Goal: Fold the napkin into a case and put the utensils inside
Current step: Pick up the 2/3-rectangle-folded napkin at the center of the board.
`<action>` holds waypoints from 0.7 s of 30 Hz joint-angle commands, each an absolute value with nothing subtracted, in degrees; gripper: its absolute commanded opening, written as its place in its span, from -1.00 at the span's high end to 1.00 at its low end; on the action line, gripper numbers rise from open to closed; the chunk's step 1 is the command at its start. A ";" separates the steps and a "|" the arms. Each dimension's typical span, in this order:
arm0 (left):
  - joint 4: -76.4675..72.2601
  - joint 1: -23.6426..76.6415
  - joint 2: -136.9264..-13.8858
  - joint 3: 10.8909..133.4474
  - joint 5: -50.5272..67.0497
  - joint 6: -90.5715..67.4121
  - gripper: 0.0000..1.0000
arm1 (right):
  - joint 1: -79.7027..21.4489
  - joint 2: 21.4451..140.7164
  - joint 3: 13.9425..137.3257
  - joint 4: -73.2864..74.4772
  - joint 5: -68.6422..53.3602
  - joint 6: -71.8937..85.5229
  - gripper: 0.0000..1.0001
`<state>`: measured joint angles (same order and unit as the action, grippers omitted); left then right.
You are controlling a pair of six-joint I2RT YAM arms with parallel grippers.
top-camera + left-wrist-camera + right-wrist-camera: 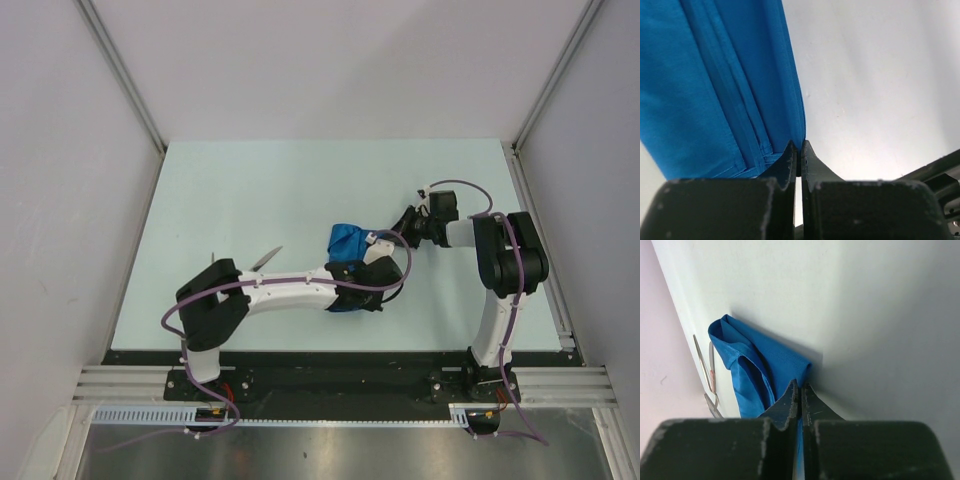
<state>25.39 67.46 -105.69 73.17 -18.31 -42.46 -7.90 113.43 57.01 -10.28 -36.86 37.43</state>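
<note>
The napkin (347,240) is lying bunched near the middle of the table (300,180), between the two grippers, and part of it is hiding under the left arm (290,288). The left gripper (799,148) is pinching the blue cloth: its two fingers are pressed together with no gap, and the hemmed edge of the napkin is going in between the tips. From there the cloth is stretching away flat, with long straight creases along it. The right gripper (800,390) is reaching in from the other side, and its fingers are also clenched tight on a corner of the napkin, where the cloth is making loose folds. The utensils (265,258) are lying bare on the table to the left of the napkin, apart from it and just behind the left arm; no gripper is touching them.
</note>
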 commanded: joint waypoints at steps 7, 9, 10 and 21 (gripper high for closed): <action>16.19 66.80 -101.97 66.98 -10.02 -38.85 0.16 | -8.44 111.98 58.80 -7.74 -33.75 36.12 1.00; 15.12 65.83 -100.20 66.10 -7.84 -38.15 0.02 | -8.70 111.36 58.71 -6.95 -32.88 35.86 1.00; 14.42 65.40 -99.41 65.66 -7.04 -37.45 0.00 | -9.05 111.10 58.80 -6.68 -32.61 35.77 1.00; 7.82 51.87 -91.39 61.70 -0.44 -38.31 0.57 | -11.25 109.69 62.22 -0.35 -28.40 32.96 1.00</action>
<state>11.86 57.65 -91.09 62.61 -2.98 -37.52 -10.28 112.49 59.99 -3.57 -31.94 35.24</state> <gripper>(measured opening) 0.250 0.020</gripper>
